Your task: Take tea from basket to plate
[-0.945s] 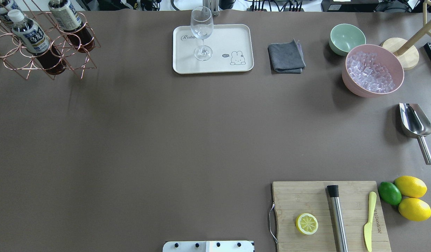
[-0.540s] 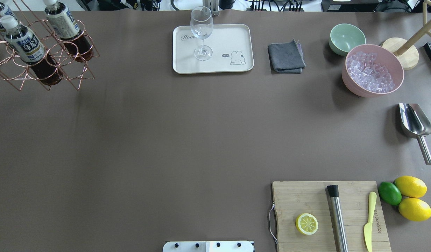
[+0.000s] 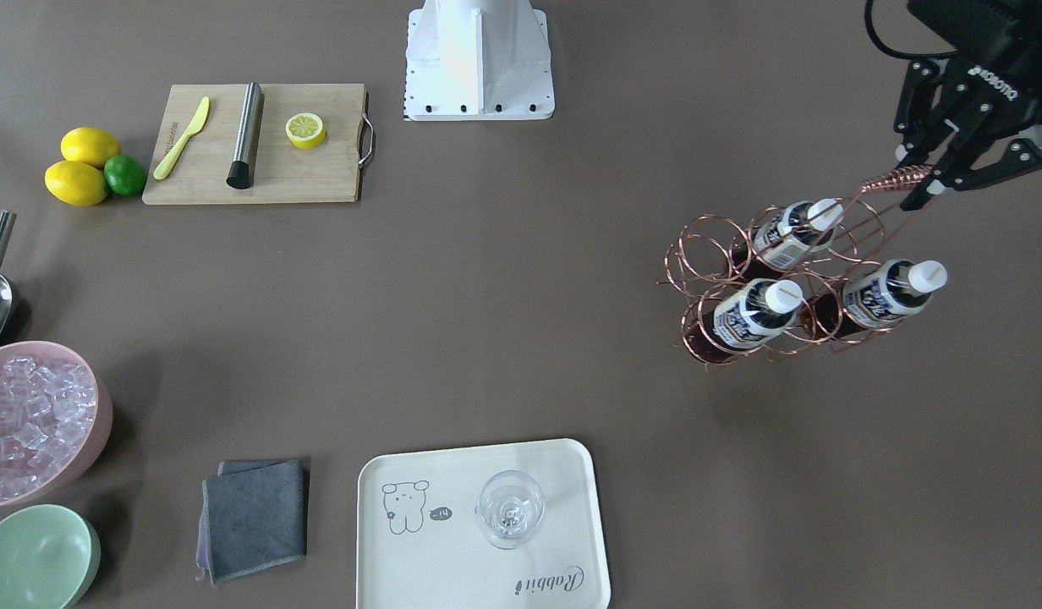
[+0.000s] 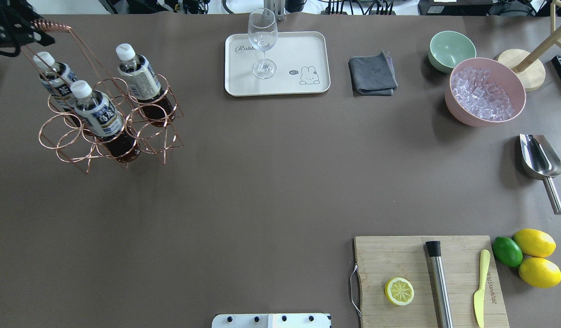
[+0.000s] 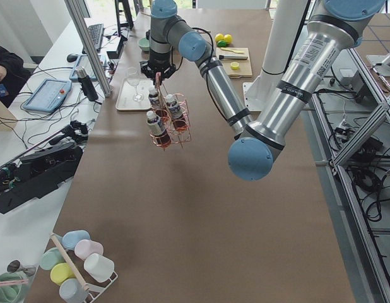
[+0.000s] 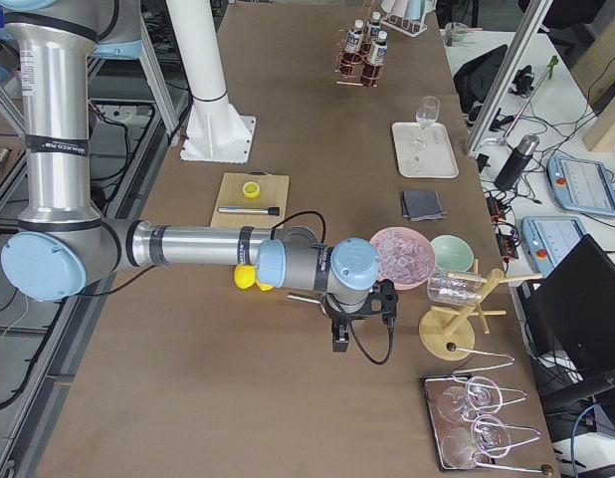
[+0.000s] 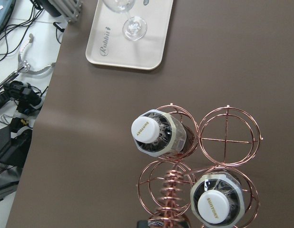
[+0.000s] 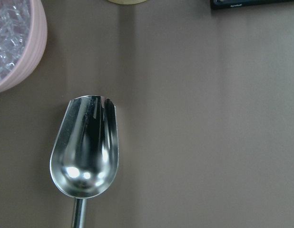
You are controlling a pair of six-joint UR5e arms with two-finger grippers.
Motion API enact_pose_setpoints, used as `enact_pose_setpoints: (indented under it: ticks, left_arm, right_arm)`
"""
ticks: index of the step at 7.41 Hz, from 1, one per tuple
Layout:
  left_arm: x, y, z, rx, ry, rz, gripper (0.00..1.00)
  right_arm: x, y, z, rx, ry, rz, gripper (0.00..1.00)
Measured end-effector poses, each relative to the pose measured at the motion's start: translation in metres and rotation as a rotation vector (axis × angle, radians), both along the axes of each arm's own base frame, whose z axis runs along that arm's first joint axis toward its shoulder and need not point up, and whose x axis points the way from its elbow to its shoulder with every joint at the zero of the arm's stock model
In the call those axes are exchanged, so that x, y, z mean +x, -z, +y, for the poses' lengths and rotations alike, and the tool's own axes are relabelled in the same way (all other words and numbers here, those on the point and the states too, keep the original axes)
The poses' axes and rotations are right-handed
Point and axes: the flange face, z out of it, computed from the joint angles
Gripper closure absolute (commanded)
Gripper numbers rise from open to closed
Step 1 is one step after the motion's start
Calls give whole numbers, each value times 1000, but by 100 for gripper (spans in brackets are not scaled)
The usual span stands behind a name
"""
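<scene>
- Left gripper (image 3: 914,179), at the upper right of the front-facing view, has its jaws closed on the coiled handle of the basket (image 4: 128,123).
- Three bottles of tea (image 4: 98,116) stand in the basket's rings at the upper left of the overhead view, near the worktop's left edge. The other rings are empty.
- The plate (image 4: 308,50) lies at top centre of the overhead view, against the far edge, well apart from the basket. Only bare brown worktop lies between them.
- A glass (image 4: 262,41) stands on the plate's left half in that view. The half with the drawn bear is bare.
- A grey cloth (image 4: 372,74) lies just right of the plate. The cutting board (image 4: 428,278) fills the lower right corner, far from the basket.
- The left side view suggests what the overhead cannot: the basket appears to hang clear of the worktop.
- The left wrist view looks straight down the handle. It shows two white caps and an empty ring, with the plate at the top of the frame. The third bottle is out of that frame.
- Right gripper (image 6: 340,337) shows only in the right side view, low beside the pink ice bowl (image 8: 18,47). Its jaws are open.
- The right wrist view shows a steel scoop (image 8: 85,152) lying on the worktop near that bowl's rim.
</scene>
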Motion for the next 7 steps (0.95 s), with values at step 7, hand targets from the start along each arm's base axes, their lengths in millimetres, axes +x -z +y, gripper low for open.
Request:
enact_pose_setpoints:
  ticks: [7]
  left_arm:
    - [199,141,92,-53,-146,156,100]
  right_arm:
    - [-155,197,-51,-96,-88,-109,0]
